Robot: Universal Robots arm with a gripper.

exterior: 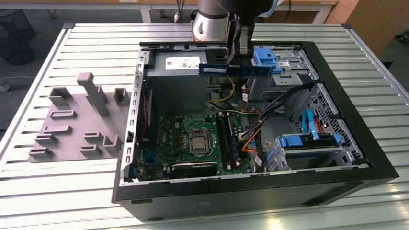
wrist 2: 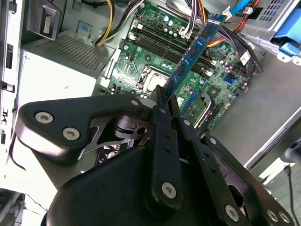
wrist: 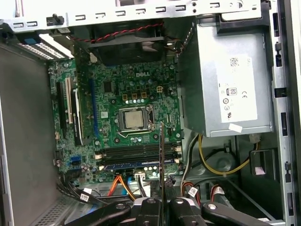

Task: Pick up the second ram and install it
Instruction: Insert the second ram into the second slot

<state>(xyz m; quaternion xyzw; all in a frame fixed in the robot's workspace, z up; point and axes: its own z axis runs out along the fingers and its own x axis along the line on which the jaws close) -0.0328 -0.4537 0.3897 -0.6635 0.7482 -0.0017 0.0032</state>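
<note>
Exterior view: we see a ribbed metal table (exterior: 57, 191) carrying an open computer case (exterior: 255, 191). Grey slotted blocks (exterior: 76, 124) sit on the exterior view's left, and grey floor (exterior: 89, 14) lies beyond. Our gripper (exterior: 234, 63) has its jaws clamped on the ram (exterior: 246, 70). It holds the ram level in the air above the case, beside the power supply (exterior: 182, 62) and well above the motherboard (exterior: 191, 139). The arm is cut off at the top edge. In the first wrist view the ram (wrist: 162, 155) appears edge-on, so its chips are hidden.
</note>
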